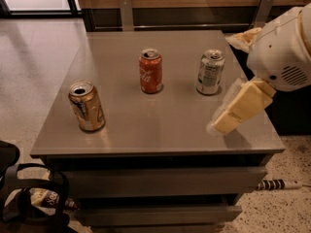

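Three opened drink cans stand upright on a grey table top [160, 130]: a gold can [86, 106] near the front left, a red can [150, 71] in the middle, and a silver can [210, 72] to the right. My gripper [221, 124] reaches in from the right on a white arm [282, 52]. Its tan end hangs low over the table's front right part. It holds nothing that I can see. The silver can is nearest, a short way behind and left of the gripper's tip, with a gap between them.
The table has drawer fronts [160, 181] below its top. A dark bag with straps [29, 203] lies on the floor at the front left. A striped stick [274, 184] lies on the floor at the right. Metal brackets [125, 11] stand against the wood wall behind.
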Motion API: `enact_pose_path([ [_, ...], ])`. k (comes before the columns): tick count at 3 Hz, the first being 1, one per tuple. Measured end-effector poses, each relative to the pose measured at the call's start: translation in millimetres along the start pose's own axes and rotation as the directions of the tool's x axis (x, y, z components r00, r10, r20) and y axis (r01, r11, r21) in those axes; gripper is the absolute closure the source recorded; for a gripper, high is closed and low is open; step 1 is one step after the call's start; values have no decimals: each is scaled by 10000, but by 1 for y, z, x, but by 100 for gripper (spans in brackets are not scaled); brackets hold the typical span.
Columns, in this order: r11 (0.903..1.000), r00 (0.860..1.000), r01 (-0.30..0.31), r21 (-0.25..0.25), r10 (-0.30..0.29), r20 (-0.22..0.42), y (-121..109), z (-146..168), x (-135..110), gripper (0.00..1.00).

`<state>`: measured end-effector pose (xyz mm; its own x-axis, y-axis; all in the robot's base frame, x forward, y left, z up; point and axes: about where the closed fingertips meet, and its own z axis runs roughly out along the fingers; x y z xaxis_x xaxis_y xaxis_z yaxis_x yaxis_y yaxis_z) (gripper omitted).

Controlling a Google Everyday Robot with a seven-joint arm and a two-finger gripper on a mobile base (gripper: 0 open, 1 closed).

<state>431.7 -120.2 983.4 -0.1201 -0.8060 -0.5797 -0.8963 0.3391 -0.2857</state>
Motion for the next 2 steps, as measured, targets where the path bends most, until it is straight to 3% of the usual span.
enact_pose_path([
  [1, 9995, 9915, -325, -35, 327, 1259, 10, 32, -17, 0],
  [2, 9988, 9706, -421, -250, 468, 2363, 17, 61, -40, 0],
])
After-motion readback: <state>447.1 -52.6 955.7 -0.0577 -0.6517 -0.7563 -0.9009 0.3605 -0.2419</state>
